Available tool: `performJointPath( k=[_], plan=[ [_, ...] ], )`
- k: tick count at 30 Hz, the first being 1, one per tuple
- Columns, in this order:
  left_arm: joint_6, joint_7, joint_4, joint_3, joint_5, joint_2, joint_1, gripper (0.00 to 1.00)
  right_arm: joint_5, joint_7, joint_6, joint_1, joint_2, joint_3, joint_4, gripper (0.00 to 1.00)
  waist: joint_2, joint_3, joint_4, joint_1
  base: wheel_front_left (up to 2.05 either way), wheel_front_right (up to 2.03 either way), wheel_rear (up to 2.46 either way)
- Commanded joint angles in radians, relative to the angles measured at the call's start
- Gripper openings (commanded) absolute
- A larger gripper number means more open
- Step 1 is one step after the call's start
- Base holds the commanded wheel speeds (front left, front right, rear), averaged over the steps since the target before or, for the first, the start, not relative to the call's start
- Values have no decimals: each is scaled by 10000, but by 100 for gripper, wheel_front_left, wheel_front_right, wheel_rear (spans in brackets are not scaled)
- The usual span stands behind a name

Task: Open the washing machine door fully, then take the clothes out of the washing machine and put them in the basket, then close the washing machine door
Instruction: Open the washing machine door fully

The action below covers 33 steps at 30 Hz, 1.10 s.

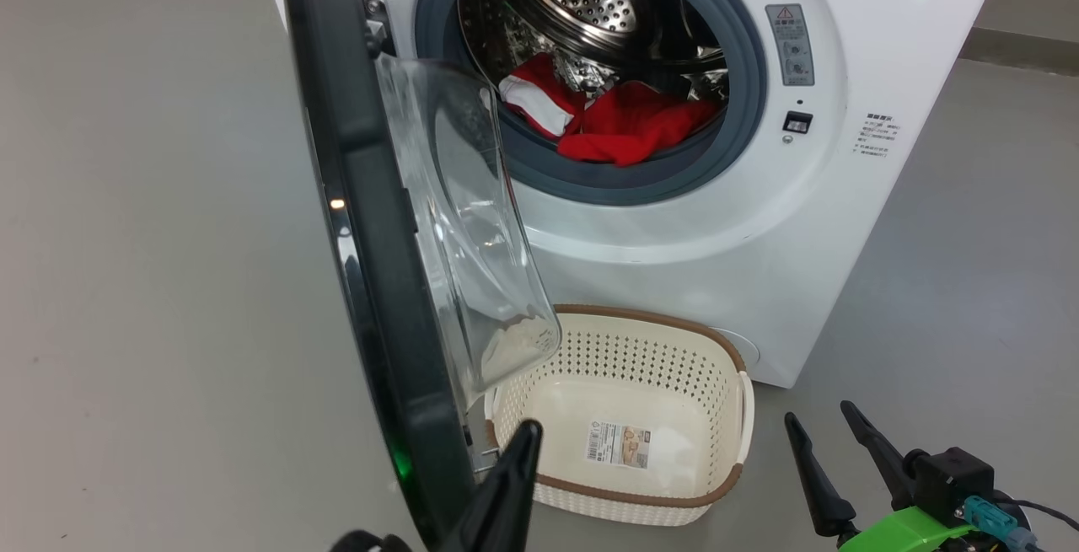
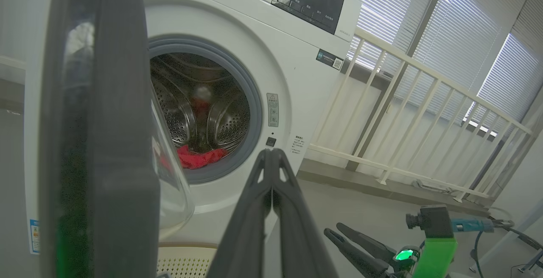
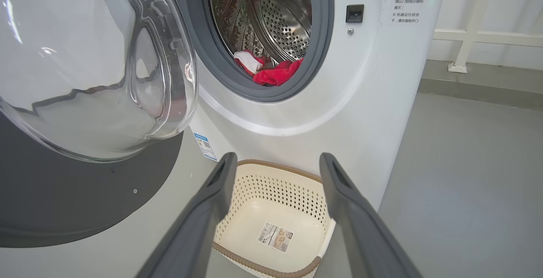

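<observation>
The door has a wide glossy black ring around a bulging clear glass bowl, and it stands swung out from the white washing machine, edge-on to my head. Red clothes with a white panel lie at the front of the steel drum, against the grey rubber ring. The cream basket with a brown rim sits on the plain grey floor against the machine's front, with a paper label inside. A white railing and window blinds stand to one side. My left gripper is clenched on nothing, just beside the door's lower inner edge. My right gripper is spread wide and empty, right of the basket.
</observation>
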Motion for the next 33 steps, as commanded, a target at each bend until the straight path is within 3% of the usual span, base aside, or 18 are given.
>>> performJointPath(
  k=[1,6,14,26,33],
  plan=[
    [66,-51,38,106,-225,10,-208,0,-141,-93,62,-152,-73,203,-236,100,0,17,-20,0,0,0,0],
    [377,-51,1014,-94,-832,10,-458,0,-142,-93,62,-170,-80,227,-239,100,0,66,-50,0,0,0,0],
    [722,-51,1683,418,-1051,10,-648,0,-156,-93,62,-207,-101,229,-293,100,0,166,-32,0,0,0,0],
    [794,-51,1793,1414,-1046,10,-372,0,-192,-93,62,-198,-68,159,-316,100,0,163,332,0,0,0,0],
    [800,-51,1624,2650,-712,10,-45,0,-224,-93,62,-227,-46,158,-340,100,0,194,524,0,0,0,0]
  ],
)
